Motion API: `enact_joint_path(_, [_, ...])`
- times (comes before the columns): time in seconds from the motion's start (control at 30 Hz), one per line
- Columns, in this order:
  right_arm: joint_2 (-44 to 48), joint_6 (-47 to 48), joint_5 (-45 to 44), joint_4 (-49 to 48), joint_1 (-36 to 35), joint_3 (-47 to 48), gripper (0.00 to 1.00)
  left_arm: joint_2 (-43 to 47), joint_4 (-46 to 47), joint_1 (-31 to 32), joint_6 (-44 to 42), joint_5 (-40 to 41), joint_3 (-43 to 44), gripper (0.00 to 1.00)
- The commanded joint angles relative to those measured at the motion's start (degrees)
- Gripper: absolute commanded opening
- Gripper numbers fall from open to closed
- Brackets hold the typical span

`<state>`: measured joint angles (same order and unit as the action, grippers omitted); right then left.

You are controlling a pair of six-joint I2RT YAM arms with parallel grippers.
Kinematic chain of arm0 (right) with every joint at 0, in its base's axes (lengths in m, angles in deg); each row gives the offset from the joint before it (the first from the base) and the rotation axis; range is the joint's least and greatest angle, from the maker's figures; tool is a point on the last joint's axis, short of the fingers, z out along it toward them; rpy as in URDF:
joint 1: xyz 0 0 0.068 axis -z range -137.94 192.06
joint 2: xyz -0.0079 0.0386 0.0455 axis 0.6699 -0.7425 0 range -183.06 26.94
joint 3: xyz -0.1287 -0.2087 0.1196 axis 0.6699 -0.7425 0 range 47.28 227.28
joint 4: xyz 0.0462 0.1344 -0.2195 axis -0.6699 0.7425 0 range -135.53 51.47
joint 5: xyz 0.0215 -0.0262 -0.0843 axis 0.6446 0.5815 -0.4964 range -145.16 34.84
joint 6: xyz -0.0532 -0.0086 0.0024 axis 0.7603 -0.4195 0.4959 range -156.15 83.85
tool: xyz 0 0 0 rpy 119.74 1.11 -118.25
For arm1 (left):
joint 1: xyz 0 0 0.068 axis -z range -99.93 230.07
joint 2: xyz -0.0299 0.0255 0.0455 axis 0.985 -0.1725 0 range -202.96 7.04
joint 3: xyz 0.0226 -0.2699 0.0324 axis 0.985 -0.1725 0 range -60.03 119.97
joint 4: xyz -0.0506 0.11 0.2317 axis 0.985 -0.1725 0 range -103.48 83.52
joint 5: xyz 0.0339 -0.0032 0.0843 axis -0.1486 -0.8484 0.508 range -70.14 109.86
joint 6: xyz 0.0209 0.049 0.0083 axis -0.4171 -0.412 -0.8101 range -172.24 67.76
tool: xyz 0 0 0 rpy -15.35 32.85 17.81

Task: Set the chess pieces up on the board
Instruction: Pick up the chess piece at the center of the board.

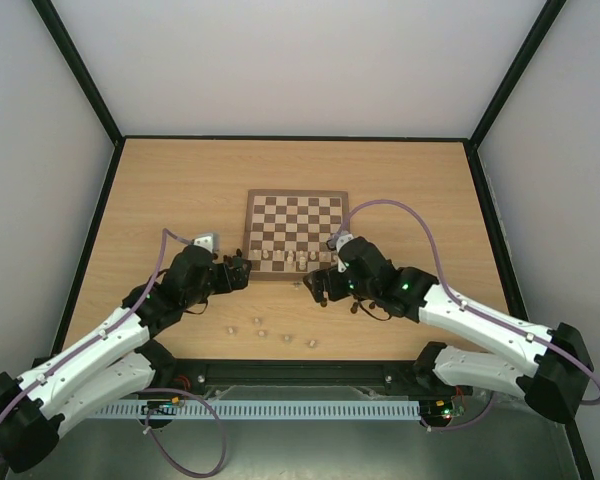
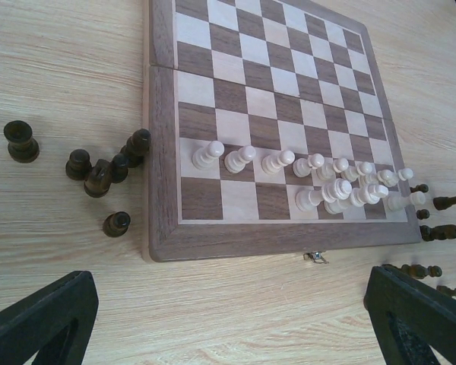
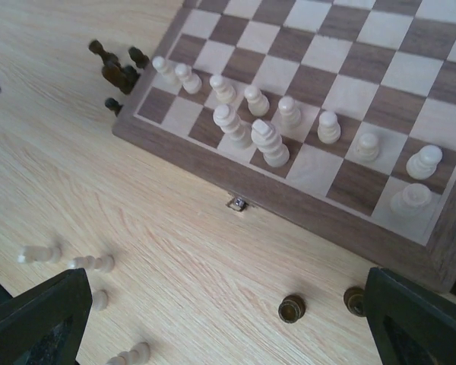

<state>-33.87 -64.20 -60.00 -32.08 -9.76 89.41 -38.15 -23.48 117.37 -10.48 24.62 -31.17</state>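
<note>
Cream-coloured wood first: pale chess pieces upright on the board, a full line across its second-nearest row and only a few taller ones in the nearest row, so judged partly set. Far rows bare of any figure. More not yet placed: loose pale pieces lying on their sides on the tabletop, on the robot's side of the board's near edge and its small metal catch. Off the board too, all the dark chess pieces: one cluster just beside its left border, others scattered off its near right corner, some standing, some toppled.

Outward to the arms: left gripper low over the table off the board's near left corner, fingers wide apart, nothing between them. Just off the near edge, right of its middle, the right gripper, fingers equally spread and empty.

Deciding relation, as a judgement: toppled pale figures down and to the left of the right gripper's gap, closest to its left finger, and in the overhead view nearer the arm bases than either set of fingertips. Long axes roughly across the wrist picture, hence along the closing line, not across it; probably a pull-back toward the bases plus a wrist turn before closing. Roughly even reach for both arms; dark cluster plainly nearer the left.
</note>
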Motion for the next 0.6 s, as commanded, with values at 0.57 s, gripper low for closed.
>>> enact_joint_path(0.57, [-23.05,1.25,-0.26,9.35,-18.95,14.55,0.73,10.84,-2.75,-0.14,3.25,-0.42,-4.03,0.99])
